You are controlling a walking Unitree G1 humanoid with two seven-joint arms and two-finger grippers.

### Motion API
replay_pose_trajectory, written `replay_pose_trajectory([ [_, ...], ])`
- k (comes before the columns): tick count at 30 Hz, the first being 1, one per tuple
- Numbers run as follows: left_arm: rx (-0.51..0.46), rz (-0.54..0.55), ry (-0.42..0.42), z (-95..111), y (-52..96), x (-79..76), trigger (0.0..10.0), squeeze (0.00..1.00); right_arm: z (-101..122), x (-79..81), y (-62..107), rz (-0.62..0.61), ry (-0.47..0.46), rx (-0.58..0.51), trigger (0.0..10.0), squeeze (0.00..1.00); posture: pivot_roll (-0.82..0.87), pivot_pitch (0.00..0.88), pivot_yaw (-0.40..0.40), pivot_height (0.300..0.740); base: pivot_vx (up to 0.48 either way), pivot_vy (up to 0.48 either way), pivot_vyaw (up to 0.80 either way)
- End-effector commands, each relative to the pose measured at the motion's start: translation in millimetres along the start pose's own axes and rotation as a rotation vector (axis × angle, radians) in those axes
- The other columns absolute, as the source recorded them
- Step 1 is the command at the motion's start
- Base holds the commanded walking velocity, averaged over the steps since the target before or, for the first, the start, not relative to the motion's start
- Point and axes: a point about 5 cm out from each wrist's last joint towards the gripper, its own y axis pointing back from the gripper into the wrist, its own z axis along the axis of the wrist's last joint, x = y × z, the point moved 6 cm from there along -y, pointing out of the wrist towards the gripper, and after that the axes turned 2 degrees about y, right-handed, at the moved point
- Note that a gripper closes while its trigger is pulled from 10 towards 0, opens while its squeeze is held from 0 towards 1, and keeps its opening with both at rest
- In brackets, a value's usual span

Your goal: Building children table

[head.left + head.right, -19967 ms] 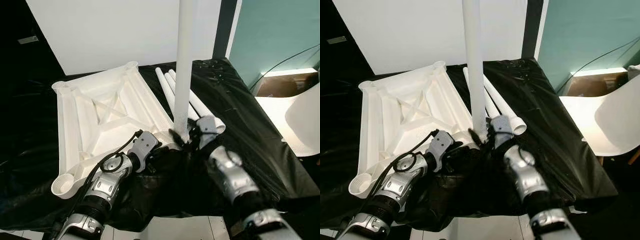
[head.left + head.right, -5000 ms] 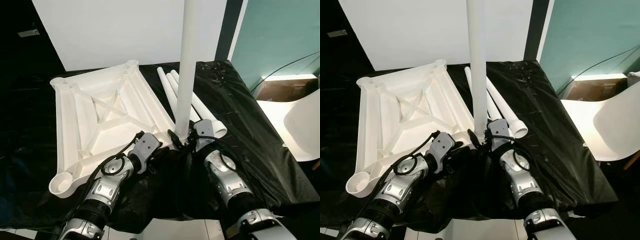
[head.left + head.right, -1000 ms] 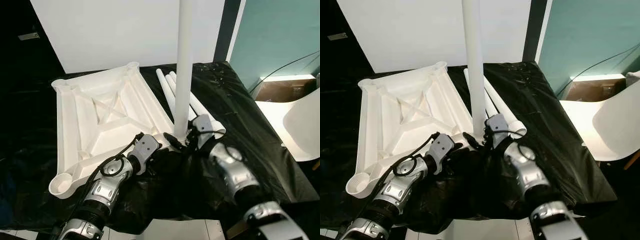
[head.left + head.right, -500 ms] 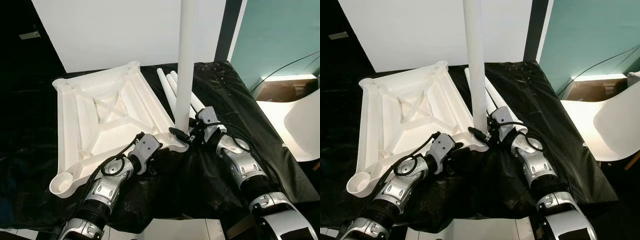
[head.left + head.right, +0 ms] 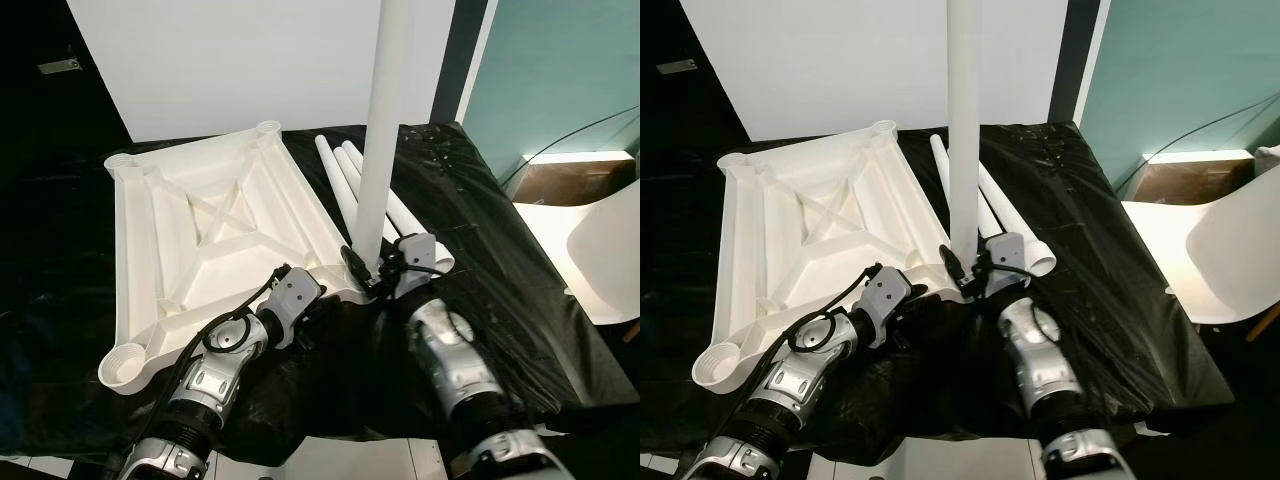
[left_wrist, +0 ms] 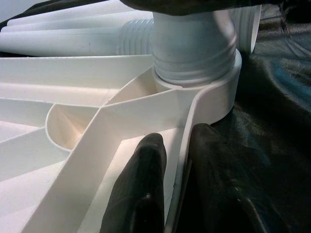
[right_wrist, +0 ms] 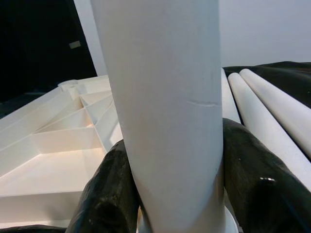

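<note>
White wall (image 5: 250, 60), teal wall (image 5: 560, 70), black sheeting (image 5: 500, 250), white chair (image 5: 1230, 250)

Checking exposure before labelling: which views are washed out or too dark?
Left eye view: upright table leg near-blown white, black sheet crushed but glinting. Left wrist view: evenly lit, left end effector on the tabletop rim. Right wrist view: leg bright, close, soft.
</note>
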Motion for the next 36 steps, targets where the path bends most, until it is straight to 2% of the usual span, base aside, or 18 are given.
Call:
replay_pose_trajectory([
  [1, 0.108, -0.050, 0.065, -34, 2.4, -18.9, 10.0, 0.00, -6, -11.8, -0.3, -0.057, -0.018, 0.032, 0.0, 0.00, 0.04, 0.000, -0.003, 0.740, 0.000, 0.000, 0.00],
  [2, 0.109, -0.050, 0.066, -34, 2.6, -19.2, 10.0, 0.00, -6, -6.4, -1.9, -0.004, -0.003, 0.034, 10.0, 0.00, 0.04, 0.000, -0.003, 0.740, 0.000, 0.000, 0.00],
  [3, 0.112, -0.049, 0.068, -36, 3.4, -19.8, 10.0, 0.00, -5, -5.8, -2.9, 0.047, 0.028, 0.036, 10.0, 0.00, 0.03, 0.000, -0.004, 0.740, 0.000, 0.000, 0.00],
  [7, 0.114, -0.049, 0.068, -36, 3.7, -20.1, 10.0, 0.00, -4, -7.0, -2.8, 0.051, 0.037, 0.036, 10.0, 0.00, 0.03, 0.000, -0.004, 0.740, 0.000, 0.000, 0.00],
  [8, 0.113, -0.049, 0.069, -36, 3.7, -20.4, 10.0, 0.00, -4, -8.3, -4.2, 0.090, 0.035, 0.050, 10.0, 1.00, 0.03, 0.000, -0.006, 0.740, 0.000, 0.000, 0.00],
  [9, 0.113, -0.049, 0.071, -36, 3.8, -20.5, 10.0, 0.00, -4, -9.2, -5.3, 0.114, 0.036, 0.060, 10.0, 1.00, 0.03, 0.000, -0.006, 0.740, 0.000, 0.000, 0.00],
  [10, 0.113, -0.050, 0.072, -36, 3.6, -21.5, 10.0, 0.00, -1, -10.7, -7.9, 0.170, 0.036, 0.066, 10.0, 0.00, 0.03, 0.000, -0.009, 0.740, 0.000, 0.000, 0.00],
  [12, 0.111, -0.054, 0.077, -36, 3.2, -24.2, 10.0, 0.00, 4, -8.2, -11.3, 0.314, 0.052, 0.085, 10.0, 0.00, 0.03, 0.000, -0.007, 0.740, 0.000, 0.000, 0.00],
  [13, 0.111, -0.054, 0.077, -36, 3.2, -24.2, 10.0, 0.00, 4, -8.2, -11.3, 0.314, 0.052, 0.085, 10.0, 0.00, 0.03, 0.000, -0.007, 0.740, 0.000, 0.000, 0.00],
  [18, 0.118, -0.064, 0.080, -38, 3.6, -27.5, 10.0, 0.00, -11, 2.5, 0.3, 0.568, 0.074, 0.222, 10.0, 0.00, 0.02, 0.000, 0.000, 0.740, 0.000, 0.000, 0.00],
  [23, 0.118, -0.065, 0.079, -38, 3.3, -27.2, 10.0, 0.00, -15, 2.1, 5.3, 0.617, 0.087, 0.258, 10.0, 0.00, 0.02, 0.000, 0.000, 0.740, 0.000, 0.000, 0.00],
  [24, 0.118, -0.065, 0.077, -38, 3.2, -26.7, 10.0, 0.00, -16, 1.0, 5.6, 0.617, 0.090, 0.260, 1.3, 0.00, 0.02, 0.000, -0.001, 0.740, 0.000, 0.000, 0.00],
  [25, 0.118, -0.065, 0.077, -38, 3.2, -26.7, 10.0, 0.00, -16, 1.0, 5.6, 0.617, 0.090, 0.260, 1.3, 0.00, 0.02, 0.000, -0.001, 0.740, 0.000, 0.000, 0.00],
  [26, 0.118, -0.066, 0.073, -37, 3.1, -25.9, 10.0, 0.00, -21, -1.8, 5.1, 0.594, 0.095, 0.277, 0.0, 0.00, 0.02, 0.000, 0.002, 0.740, 0.000, 0.000, 0.00],
  [30, 0.118, -0.066, 0.071, -37, 3.1, -25.4, 10.0, 0.00, -25, -3.8, 4.8, 0.578, 0.099, 0.290, 0.0, 0.00, 0.02, 0.000, 0.002, 0.740, 0.000, 0.000, 0.00],
  [33, 0.119, -0.060, 0.063, -36, 3.5, -21.1, 10.0, 0.00, -33, 2.8, 7.2, 0.548, 0.049, 0.302, 0.0, 0.00, 0.03, 0.000, -0.002, 0.740, 0.000, 0.000, 0.00],
  [35, 0.117, -0.057, 0.062, -36, 3.9, -20.4, 10.0, 0.00, -36, 20.0, 12.5, 0.554, 0.012, 0.279, 0.0, 0.00, 0.03, 0.000, 0.002, 0.740, 0.000, 0.000, 0.00],
  [36, 0.117, -0.057, 0.062, -36, 3.9, -20.4, 10.0, 0.00, -36, 20.0, 12.5, 0.554, 0.012, 0.279, 0.0, 0.00, 0.03, 0.000, 0.002, 0.740, 0.000, 0.000, 0.00],
])
